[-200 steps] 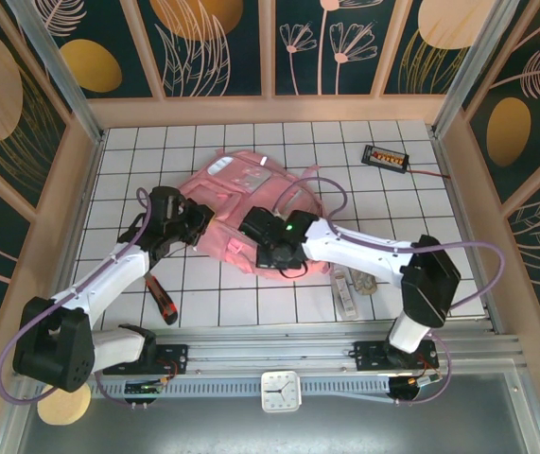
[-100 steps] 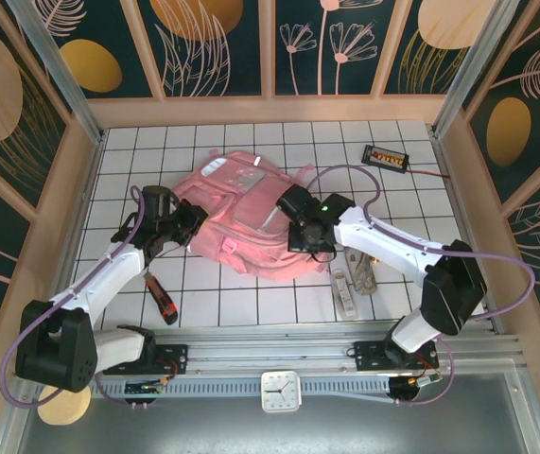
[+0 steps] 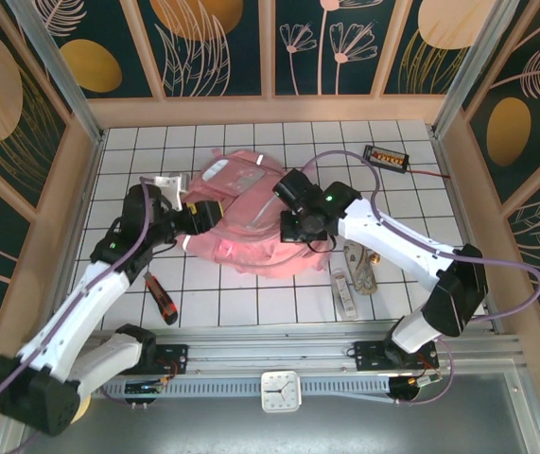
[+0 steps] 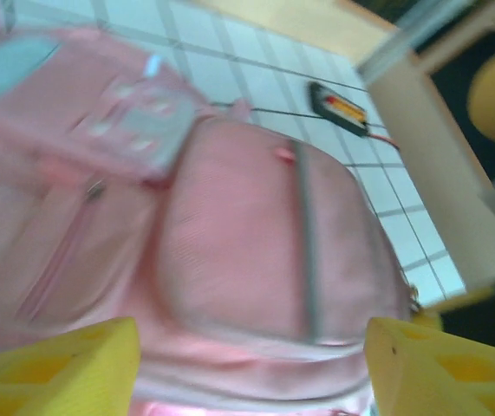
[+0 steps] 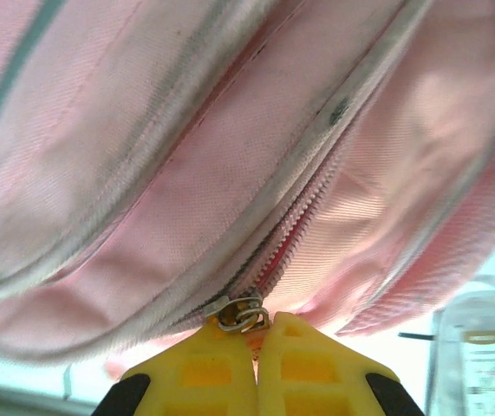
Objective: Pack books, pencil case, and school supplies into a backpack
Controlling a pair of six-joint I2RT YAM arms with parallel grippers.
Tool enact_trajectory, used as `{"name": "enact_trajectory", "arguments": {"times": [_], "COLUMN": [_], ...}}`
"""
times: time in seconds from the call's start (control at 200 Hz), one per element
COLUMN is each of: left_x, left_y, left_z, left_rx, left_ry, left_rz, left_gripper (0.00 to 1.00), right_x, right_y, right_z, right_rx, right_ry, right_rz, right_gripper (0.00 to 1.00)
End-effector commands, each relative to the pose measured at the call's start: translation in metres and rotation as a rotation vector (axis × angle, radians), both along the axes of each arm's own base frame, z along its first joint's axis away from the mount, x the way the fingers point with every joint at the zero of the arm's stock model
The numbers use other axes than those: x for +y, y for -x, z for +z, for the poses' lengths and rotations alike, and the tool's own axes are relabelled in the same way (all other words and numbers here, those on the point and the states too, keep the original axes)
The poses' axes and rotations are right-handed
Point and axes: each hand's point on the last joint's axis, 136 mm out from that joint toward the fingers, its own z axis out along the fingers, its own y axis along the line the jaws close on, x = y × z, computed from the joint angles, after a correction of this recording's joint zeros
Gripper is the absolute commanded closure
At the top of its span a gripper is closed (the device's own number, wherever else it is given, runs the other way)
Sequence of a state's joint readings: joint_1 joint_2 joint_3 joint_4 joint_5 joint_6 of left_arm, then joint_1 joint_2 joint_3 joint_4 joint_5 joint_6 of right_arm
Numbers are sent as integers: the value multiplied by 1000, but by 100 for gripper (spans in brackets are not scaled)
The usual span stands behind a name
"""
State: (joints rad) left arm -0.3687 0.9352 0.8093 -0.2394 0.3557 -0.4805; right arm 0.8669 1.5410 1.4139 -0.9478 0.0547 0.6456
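The pink backpack (image 3: 241, 203) lies flat in the middle of the table, its clear front pockets facing up. At its left edge my left gripper (image 3: 190, 220) stands open, the yellow fingers (image 4: 56, 373) spread wide on either side of the pink fabric (image 4: 256, 260) and holding nothing. My right gripper (image 3: 298, 223) is at the backpack's right side, shut on the metal zipper pull (image 5: 242, 312) of a partly open zip. A whitish ruler-like bar (image 3: 345, 293) and a beige patterned pouch (image 3: 363, 270) lie right of the backpack. The books are out of view.
A red-and-black utility knife (image 3: 161, 297) lies near the left arm. A small black box with orange marks (image 3: 386, 157) and its wire sit at the back right. Wooden walls enclose the white tiled table (image 3: 251, 303).
My left gripper has opened and let go of the backpack's left edge. My right gripper has drawn the zipper pull right and away along the backpack's side, and the backpack has shifted.
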Motion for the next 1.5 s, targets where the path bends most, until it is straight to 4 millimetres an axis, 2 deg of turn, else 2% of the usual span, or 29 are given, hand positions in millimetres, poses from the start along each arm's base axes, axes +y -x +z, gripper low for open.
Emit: {"name": "enact_trajectory", "arguments": {"times": [0.0,0.11,0.215,0.42,0.525,0.66,0.866,0.956,0.996,1.111,1.161,1.251,1.396,1.446,1.496], "left_x": [-1,0,-3,-22,-35,-40,-44,-48,-49,-48,-45,-39,-30,-29,-31], "left_y": [28,47,59,79,91,85,63,56,52,45,45,46,55,59,63], "left_z": [-7,-8,-19,-40,-48,-63,-76,-85,-86,-88,-87,-78,-74,-74,-72], "left_rx": [-149,-277,-341,-423,-443,-427,-455,-438,-435,-432,-429,-452,-456,-448,-447], "left_ry": [-146,-217,-301,-472,-491,-555,-639,-655,-656,-664,-676,-681,-694,-684,-662], "left_rz": [-151,-236,-312,-528,-634,-650,-612,-614,-595,-564,-553,-523,-513,-526,-535], "left_gripper": [28,28,28,32,33,35,44,56,66,93,100,100,100,100,100], "right_x": [35,51,64,87,95,105,117,121,122,122,119,107,70,65,70], "right_y": [15,28,33,38,39,40,43,45,46,48,49,50,53,53,52], "right_z": [26,29,32,42,44,47,49,49,48,45,43,35,2,2,7], "right_rx": [3,23,38,45,48,49,58,63,65,74,76,79,121,122,117], "right_ry": [-114,-143,-188,-225,-230,-237,-252,-259,-257,-249,-240,-197,-83,-92,-133], "right_rz": [59,82,94,129,142,152,163,167,166,166,165,153,116,103,113], "right_gripper": [100,100,100,100,100,100,100,100,100,100,100,100,100,100,100]}}
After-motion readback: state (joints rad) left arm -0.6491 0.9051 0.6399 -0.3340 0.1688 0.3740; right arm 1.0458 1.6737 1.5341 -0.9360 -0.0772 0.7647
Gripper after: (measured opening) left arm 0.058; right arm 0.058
